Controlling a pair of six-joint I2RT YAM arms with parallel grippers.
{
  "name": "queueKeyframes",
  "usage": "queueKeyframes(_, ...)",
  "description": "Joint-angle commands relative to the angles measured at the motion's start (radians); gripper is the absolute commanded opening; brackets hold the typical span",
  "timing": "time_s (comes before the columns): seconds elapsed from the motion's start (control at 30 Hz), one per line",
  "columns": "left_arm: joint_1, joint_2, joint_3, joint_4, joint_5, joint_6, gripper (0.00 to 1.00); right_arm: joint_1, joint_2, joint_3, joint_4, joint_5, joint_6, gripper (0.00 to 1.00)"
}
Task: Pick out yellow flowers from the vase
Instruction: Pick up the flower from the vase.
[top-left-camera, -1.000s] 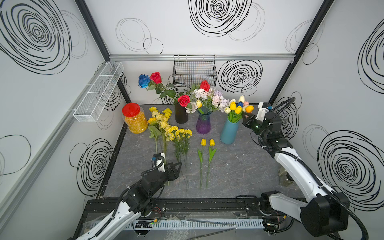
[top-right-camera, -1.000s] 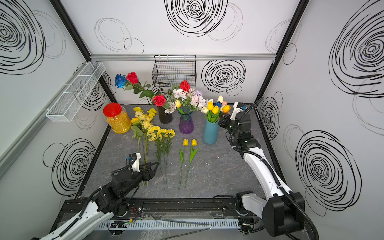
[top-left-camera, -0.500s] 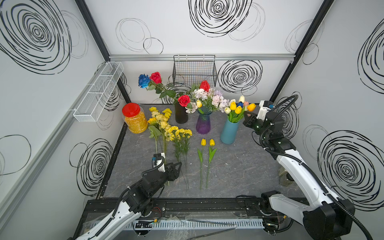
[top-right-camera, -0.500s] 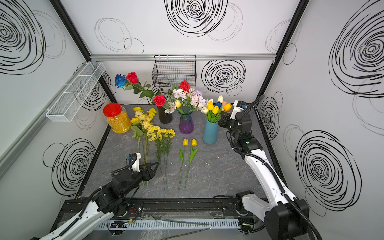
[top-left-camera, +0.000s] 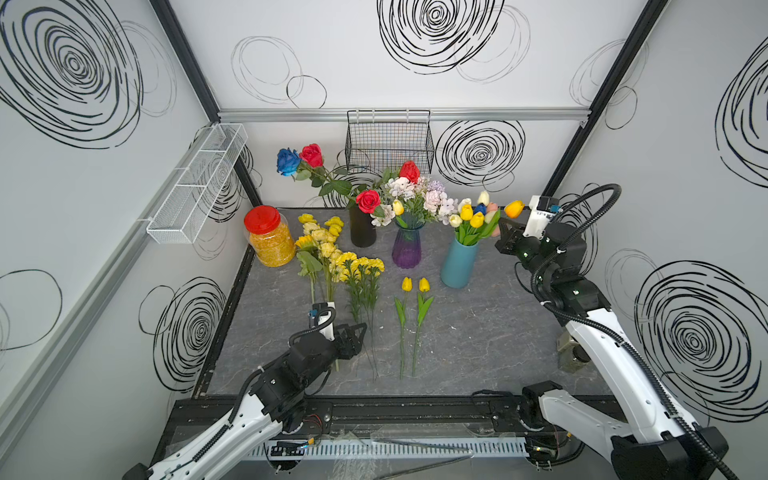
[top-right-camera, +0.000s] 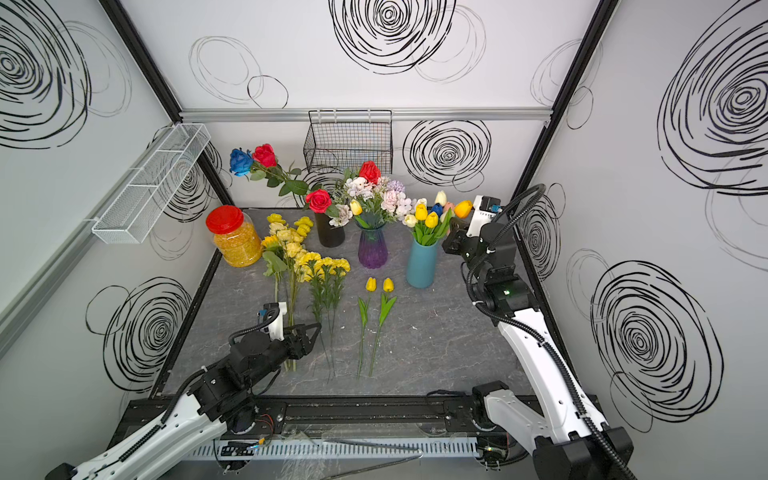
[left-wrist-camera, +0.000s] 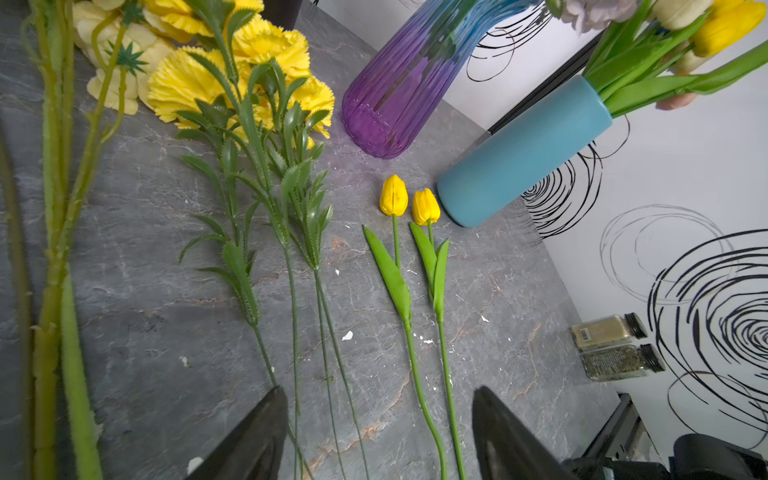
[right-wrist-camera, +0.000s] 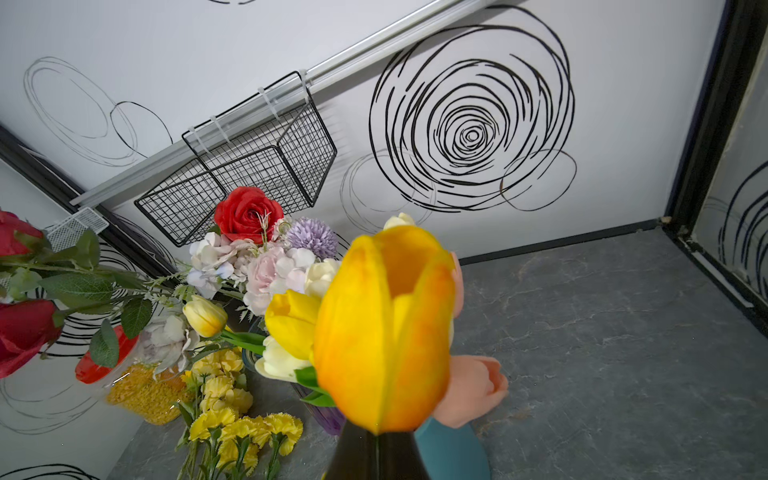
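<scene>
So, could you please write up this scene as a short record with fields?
Right tool: shut on the orange-yellow tulip, beside the blue vase
Left tool: open, low over the table, holding nothing
In blue vase: two yellow tulips among white, pink and blue ones
Laid on table: two loose tulips, yellow carnations, a mixed yellow bunch
Purple vase: one pale yellow bud among pastel blooms

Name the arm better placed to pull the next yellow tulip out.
Right: the right gripper is shut on a yellow tulip at the blue vase; the left gripper hangs open over laid-out stems.
</scene>
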Motion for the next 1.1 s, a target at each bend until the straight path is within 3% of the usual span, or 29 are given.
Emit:
queueKeyframes(0.0, -0.010, 0.061, 0.073, 0.115, 0.018, 0.055, 0.73, 0.003, -0.022, 0.041, -0.032, -0.002, -0.059, 0.00)
queueKeyframes(0.1, -0.044, 0.130, 0.128, 0.151, 0.017, 0.106, 0.74, 0.003, -0.026, 0.062, -0.041, -0.014, -0.081, 0.00)
queueKeyframes(0.3, -0.120, 0.252, 0.251, 0.201, -0.006, 0.325, 0.75, 0.000, -0.002, 0.137, -0.073, -0.076, -0.100, 0.00)
queueKeyframes(0.6, -0.182, 0.508, 0.464, 0.359, 0.074, 0.532, 0.77, -0.034, 0.016, 0.223, -0.138, -0.145, -0.094, 0.00)
queueKeyframes(1.07, -0.204, 0.933, 0.898, 0.415, 0.155, 0.710, 0.74, -0.097, 0.067, 0.329, -0.201, -0.258, -0.058, 0.00)
